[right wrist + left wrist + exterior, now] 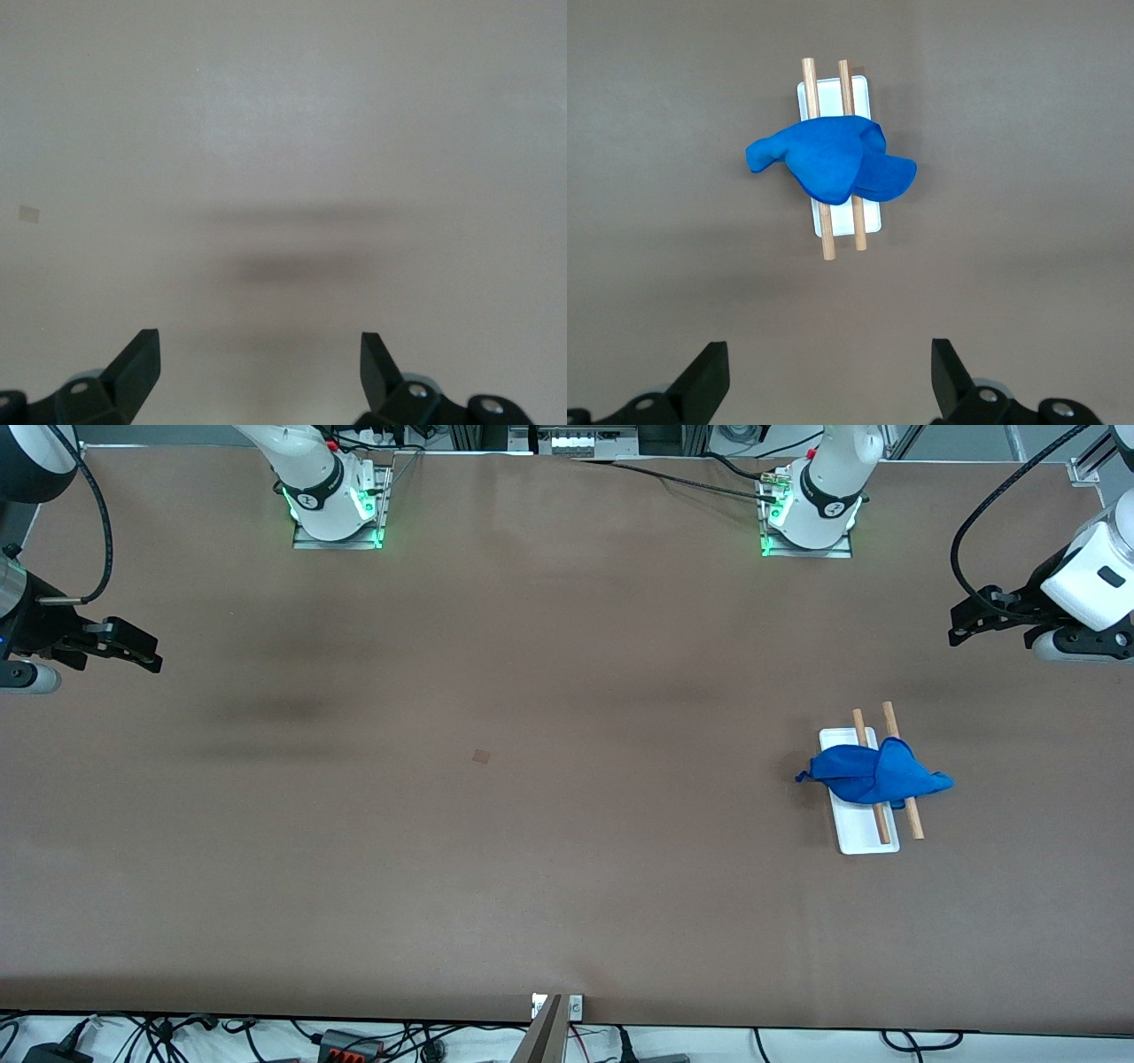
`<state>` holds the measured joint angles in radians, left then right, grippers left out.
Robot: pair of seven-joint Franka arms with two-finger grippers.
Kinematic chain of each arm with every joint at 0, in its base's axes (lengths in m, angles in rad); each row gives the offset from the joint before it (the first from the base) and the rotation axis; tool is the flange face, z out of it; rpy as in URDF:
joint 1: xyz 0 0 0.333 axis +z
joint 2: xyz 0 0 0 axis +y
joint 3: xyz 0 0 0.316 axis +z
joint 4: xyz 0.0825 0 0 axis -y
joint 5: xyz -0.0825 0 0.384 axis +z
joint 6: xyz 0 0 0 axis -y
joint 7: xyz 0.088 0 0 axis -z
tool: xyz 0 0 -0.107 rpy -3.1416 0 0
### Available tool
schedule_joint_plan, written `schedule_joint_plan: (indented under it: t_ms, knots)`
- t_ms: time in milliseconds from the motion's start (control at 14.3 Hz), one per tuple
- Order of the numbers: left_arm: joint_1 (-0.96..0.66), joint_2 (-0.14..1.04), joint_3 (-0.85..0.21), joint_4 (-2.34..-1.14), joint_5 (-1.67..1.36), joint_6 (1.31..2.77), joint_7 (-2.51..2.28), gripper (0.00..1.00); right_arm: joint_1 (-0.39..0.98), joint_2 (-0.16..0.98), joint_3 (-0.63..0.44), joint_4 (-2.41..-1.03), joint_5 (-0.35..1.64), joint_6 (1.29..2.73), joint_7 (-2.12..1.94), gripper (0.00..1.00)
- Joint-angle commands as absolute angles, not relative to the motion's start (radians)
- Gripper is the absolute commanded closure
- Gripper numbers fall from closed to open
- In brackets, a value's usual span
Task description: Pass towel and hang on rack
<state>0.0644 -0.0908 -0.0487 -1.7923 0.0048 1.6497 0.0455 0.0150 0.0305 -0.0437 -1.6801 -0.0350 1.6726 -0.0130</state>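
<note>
Closest to the front cam is the rack [868, 849], sitting in the lower right part of the front view, toward the left arm's end of the counter [496, 868]. Its flat white base lies on the brown surface w/ the two wooden bars running lengthwise above it, and one bar overhangs the base edge. Blue towel [873, 774] is draped across both bars, roughly mid-rack, bunched up rather than spread flat; one pointy end sticks out past the base on each side, and the bar ends poke out above and below it in frame. In the left wrist view the same setup shows in the upper middle of the pic: towel [833, 164] lumped over the bars of the rack [864, 228], nothing touching it. Left gripper [961, 627] is at the right edge of the front view, up in the air over bare counter, well apart from the rack; fingers [709, 376] are spread wide apart w/ nothing between them. Right gripper [146, 655] is at the left edge of the front view, also up over bare counter; its fingers [137, 363] are wide apart too and hold nothing, and that wrist cam sees only plain surface plus a small tan patch [29, 213] at mid left. Same small patch [481, 756] shows near the center of the front view.
</note>
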Motion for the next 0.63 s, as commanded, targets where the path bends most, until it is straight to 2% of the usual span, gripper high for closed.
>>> schedule_joint_plan:
  t_ms: [0,351,561]
  knots:
    - [0.052,-0.115,-0.041,-1.815,0.017,1.660,0.035,0.00,0.011,-0.001,-0.041,-1.718,-0.018,1.684,-0.015,0.00]
    - [0.051,-0.115,-0.043,-1.813,0.017,1.658,0.038,0.00,0.012,-0.070,-0.041,-1.813,-0.021,1.758,-0.017,0.00]
    - [0.051,-0.115,-0.043,-1.813,0.017,1.655,0.038,0.00,0.011,-0.071,-0.041,-1.813,-0.020,1.753,-0.015,0.00]
